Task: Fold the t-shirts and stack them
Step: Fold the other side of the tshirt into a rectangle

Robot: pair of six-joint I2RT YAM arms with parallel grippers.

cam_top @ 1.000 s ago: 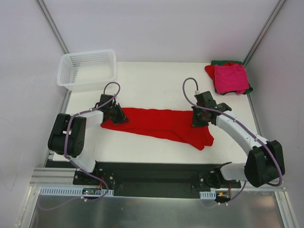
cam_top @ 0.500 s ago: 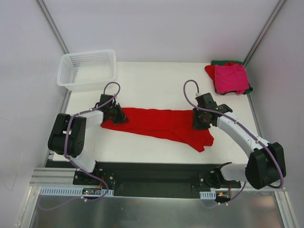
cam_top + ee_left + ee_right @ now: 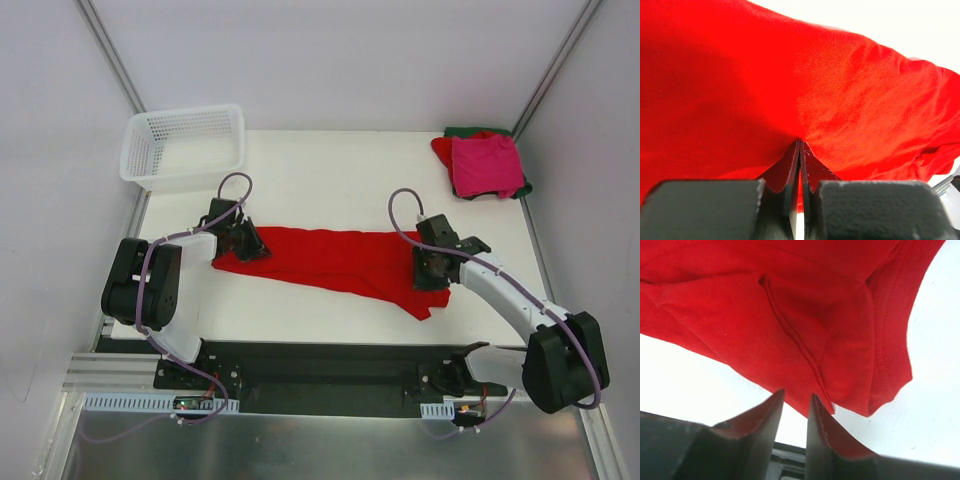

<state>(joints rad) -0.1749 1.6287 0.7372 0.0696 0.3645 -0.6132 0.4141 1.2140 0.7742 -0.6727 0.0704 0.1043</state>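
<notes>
One white table (image 3: 330,165) between pale walls (image 3: 330,60) bears a red t-shirt (image 3: 335,257).

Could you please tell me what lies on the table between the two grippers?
The bright red t-shirt spans that whole stretch, from the left gripper, shut on its edge, to the open right gripper; the top view shows it.

I can't read any writing, label, brand mark or number in any of my three views. The bright red t-shirt (image 3: 340,262) shows in both wrist cameras as plain cloth, with no print or tag I can make out.
</notes>
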